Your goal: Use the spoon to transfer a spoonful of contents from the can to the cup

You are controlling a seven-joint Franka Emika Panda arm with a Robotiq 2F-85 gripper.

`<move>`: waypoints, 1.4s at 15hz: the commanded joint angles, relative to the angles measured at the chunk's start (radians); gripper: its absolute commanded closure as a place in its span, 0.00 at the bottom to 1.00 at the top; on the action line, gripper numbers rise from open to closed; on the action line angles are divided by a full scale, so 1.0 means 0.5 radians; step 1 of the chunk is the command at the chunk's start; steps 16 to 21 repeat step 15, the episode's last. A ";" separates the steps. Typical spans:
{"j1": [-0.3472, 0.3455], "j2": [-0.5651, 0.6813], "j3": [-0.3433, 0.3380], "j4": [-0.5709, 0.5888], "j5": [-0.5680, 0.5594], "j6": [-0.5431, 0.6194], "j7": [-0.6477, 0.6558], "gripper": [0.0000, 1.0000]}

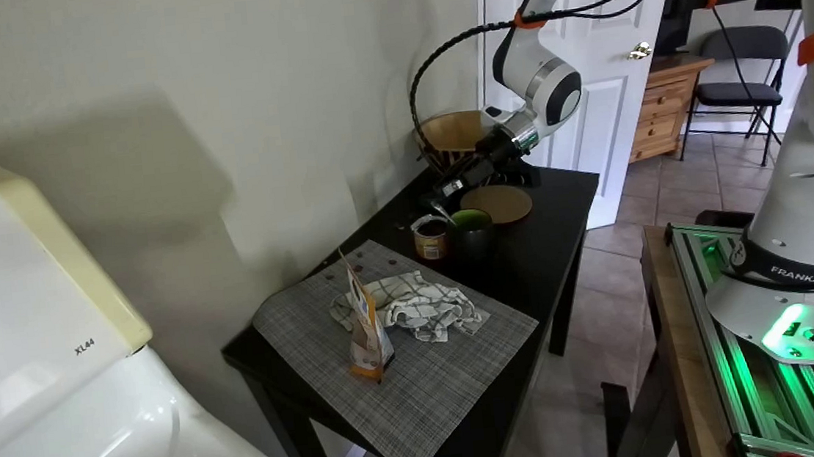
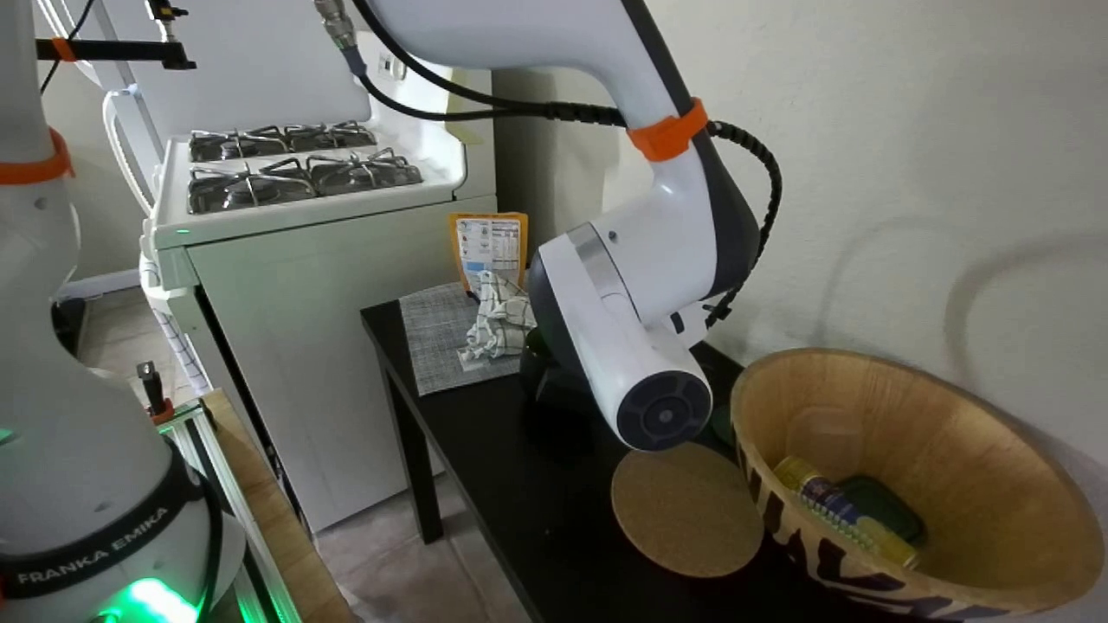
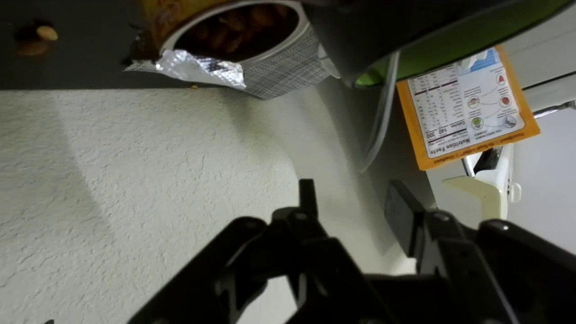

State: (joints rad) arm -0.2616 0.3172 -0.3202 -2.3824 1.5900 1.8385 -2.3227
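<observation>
The can (image 1: 430,240), with a foil flap, stands on the black table; nuts show inside it in the wrist view (image 3: 234,31). The dark cup (image 1: 474,241), green inside, stands beside it. It also shows in the wrist view (image 3: 360,31) and partly behind the arm in an exterior view (image 2: 535,368). The spoon (image 1: 442,213) leans in the cup with its handle over the rim; the handle (image 3: 382,117) points toward my gripper in the wrist view. The spoon's bowl is hidden. My gripper (image 3: 353,198) is open and empty, its fingers apart near the handle's end, not touching it.
A crumpled cloth (image 1: 421,304) and an orange-edged pouch (image 1: 368,335) lie and stand on a grey placemat (image 1: 436,395). A round cork mat (image 2: 688,510) and a wide wooden bowl (image 2: 917,389) are at the far end. The wall (image 3: 157,180) runs close along the table.
</observation>
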 commanded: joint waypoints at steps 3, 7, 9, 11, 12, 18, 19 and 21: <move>-0.023 -0.245 -0.041 -0.166 0.138 0.182 0.059 0.08; -0.073 -0.498 -0.092 -0.311 0.107 0.185 0.136 0.00; -0.102 -0.623 -0.105 -0.374 0.094 0.150 0.159 0.00; -0.126 -0.769 -0.104 -0.440 0.101 0.138 0.200 0.00; -0.138 -0.837 -0.100 -0.473 0.117 0.141 0.199 0.01; -0.155 -0.781 -0.075 -0.400 0.116 0.122 0.170 0.00; -0.155 -0.781 -0.075 -0.400 0.116 0.122 0.170 0.00; -0.155 -0.781 -0.075 -0.400 0.116 0.122 0.170 0.00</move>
